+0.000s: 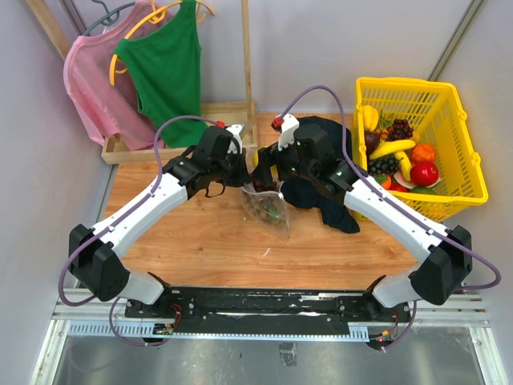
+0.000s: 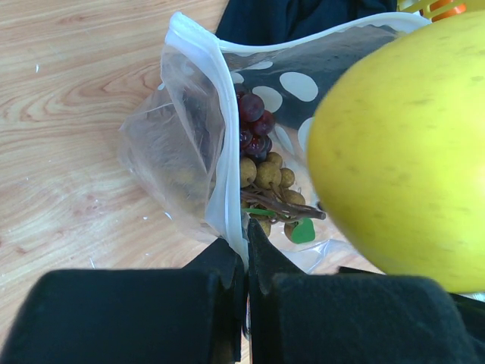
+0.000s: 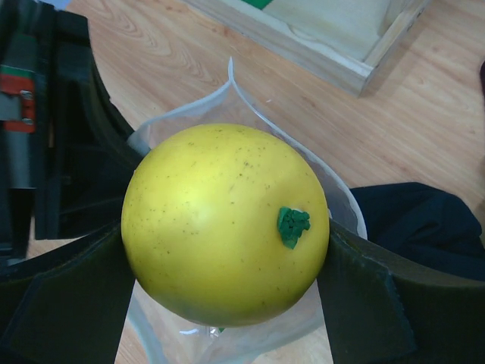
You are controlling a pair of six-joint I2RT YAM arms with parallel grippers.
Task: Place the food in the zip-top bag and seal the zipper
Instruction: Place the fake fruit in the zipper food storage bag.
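Right hand (image 3: 225,254), fingers spread wide and grasping the lemon (image 3: 220,212) across its middle, the green stem nub turned toward the wrist camera. Directly beyond the fruit, along the hand's line of approach, lies the open mouth of the zip-top bag (image 3: 333,197); its pale rim shows around the lemon on both sides and rises to a point above it. The lemon hangs at the opening, not yet inside.

Left hand (image 2: 247,250), clenched on the zipper (image 2: 221,152) at its near end, lifting that edge off the counter (image 2: 76,114). From this pinch the strip runs straight away from the fingers, so the long axis of the mouth points outward from the left hand, with the lemon on the open side of the strip. Dark purple grapes (image 2: 254,125) and the longan cluster (image 2: 269,178) already lie inside, near the bottom.

The bag hangs beside a dark cloth (image 1: 321,188). Banana (image 1: 393,148) and apple (image 1: 425,172) sit in the yellow basket (image 1: 461,188), well apart to the right and nearer the right arm.

Judgement: the lemon looks nearly as wide as the opening, so entry probably calls for a straight push along the present axis.
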